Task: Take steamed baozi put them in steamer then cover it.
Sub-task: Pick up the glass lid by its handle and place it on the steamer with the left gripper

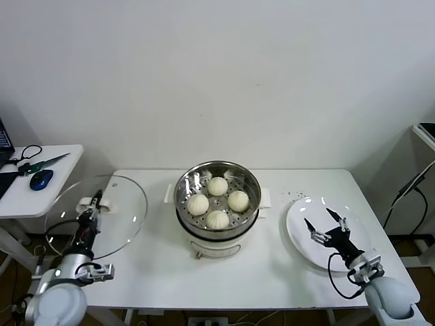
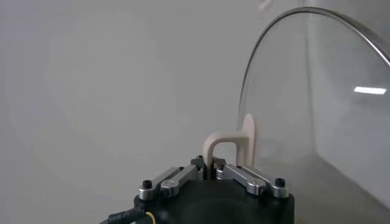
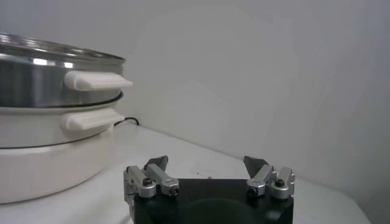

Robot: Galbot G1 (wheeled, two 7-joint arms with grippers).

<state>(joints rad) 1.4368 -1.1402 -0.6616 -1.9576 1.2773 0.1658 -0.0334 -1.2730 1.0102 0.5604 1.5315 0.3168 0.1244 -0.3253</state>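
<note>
Several cream-white baozi (image 1: pixel 217 200) sit inside the shiny steel steamer (image 1: pixel 185 178) on its white base at the table's middle. My left gripper (image 1: pixel 95 202) is shut on the cream handle (image 2: pixel 214 146) of the clear glass cover (image 1: pixel 119 217), holding it at the table's left end, left of the steamer. In the left wrist view the cover (image 2: pixel 317 91) stands on edge beyond the jaws. My right gripper (image 1: pixel 321 224) is open and empty above the white plate (image 1: pixel 299 234), right of the steamer. The right wrist view shows the steamer's side (image 3: pixel 36 79) with its handles.
A small side table (image 1: pixel 20 197) at far left holds a blue mouse (image 1: pixel 41 179) and scissors (image 1: pixel 41 163). A cable (image 1: pixel 200 255) runs from the steamer's back. The table's front edge lies close to both arms.
</note>
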